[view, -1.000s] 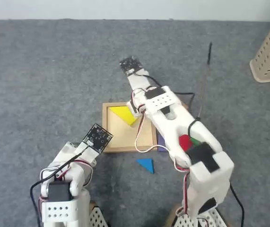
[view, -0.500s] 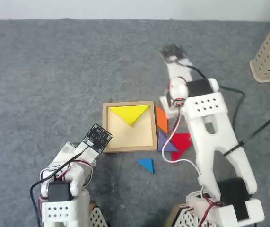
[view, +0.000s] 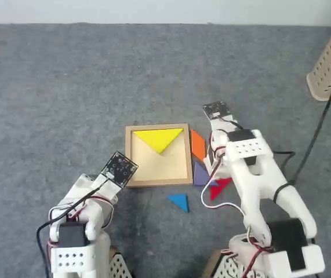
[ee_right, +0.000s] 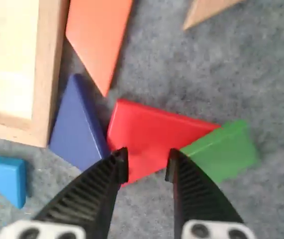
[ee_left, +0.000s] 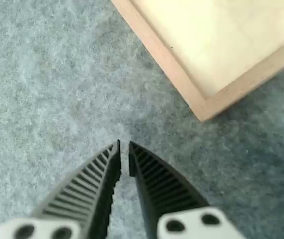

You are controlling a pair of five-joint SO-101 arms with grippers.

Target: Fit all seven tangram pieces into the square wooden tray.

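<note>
Tray: the square wooden tray (view: 159, 182) sits mid-table on the grey carpet (view: 66, 87), and most of its floor is bare.
Seated piece: the yellow triangle (view: 156, 139) has its long side tight along the 12 o'clock rim and its point aimed at the centre. That's a tidy fit that leaves the remaining floor in one open patch.
Loose pieces: they're bunched just off the tray's 3-to-5 o'clock side. The orange piece (view: 197, 145) is beside the rim at 3, the purple triangle (view: 200, 172) is by the corner at 4, and the red piece (view: 220, 186) is just past it. The blue triangle (view: 179, 201) sits alone at 5.
Also spotted: a green piece (ee_right: 224, 152) touches the red one, and a tan piece (ee_right: 206, 9) lies farther off.
Right arm: it's folded forward and pitched down over that cluster.
Right gripper (ee_right: 146, 154): fingers spread with nothing held, and the tips bracket the red piece's edge. This looks lined up for a pinch.
Left arm: it's tucked back at the tray's 7 o'clock, likely parked clear.
Left gripper (ee_left: 124, 145): it's low over the carpet just outside a tray corner, with the fingers pressed nearly together around nothing.
Score: one in, six to go.
</note>
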